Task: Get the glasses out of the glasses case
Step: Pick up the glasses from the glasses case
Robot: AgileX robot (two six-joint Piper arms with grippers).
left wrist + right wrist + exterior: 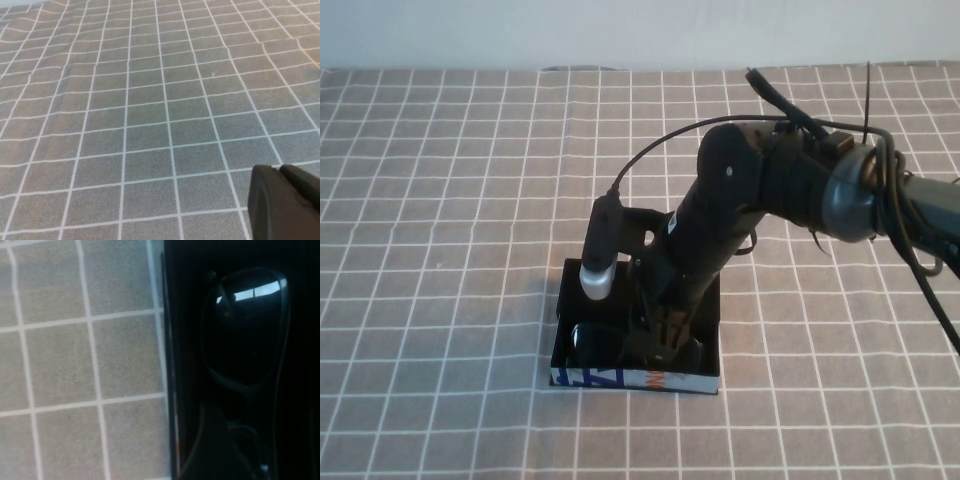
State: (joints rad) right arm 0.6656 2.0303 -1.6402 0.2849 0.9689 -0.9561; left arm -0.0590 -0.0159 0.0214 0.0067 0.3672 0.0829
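Surface: grey cloth with a white grid covered the worktop (440, 200), running back to a pale wall at the far edge.
Glasses case: the glasses case (710, 310) lay open near the front edge of the worktop, about midway along it, its blue, white and orange printed edge facing the front.
Glasses: the glasses (245, 330) lay inside the case, black-framed, one dark lens catching a bright reflection in the right wrist view; from the high view a lens (592, 338) showed at the front of the case, toward its left side.
Step in hand: judged as the reach into the case, with the glasses not yet lifted out.
Right gripper: the right gripper (660, 345) was down inside the case, over the middle of the glasses; whether its jaws were apart or clamped on the frame could not be told.
Right arm pose: it reached in from the right edge, elbow raised, forearm sloping steeply down and forward into the case, wrist camera jutting to its left.
Left gripper: the left gripper (285, 200) showed only in its own wrist view, over bare cloth; its jaws looked pressed together, holding nothing.
Next move: probably a firm pinch on the frame near the bridge, then a straight lift clear of the case walls.
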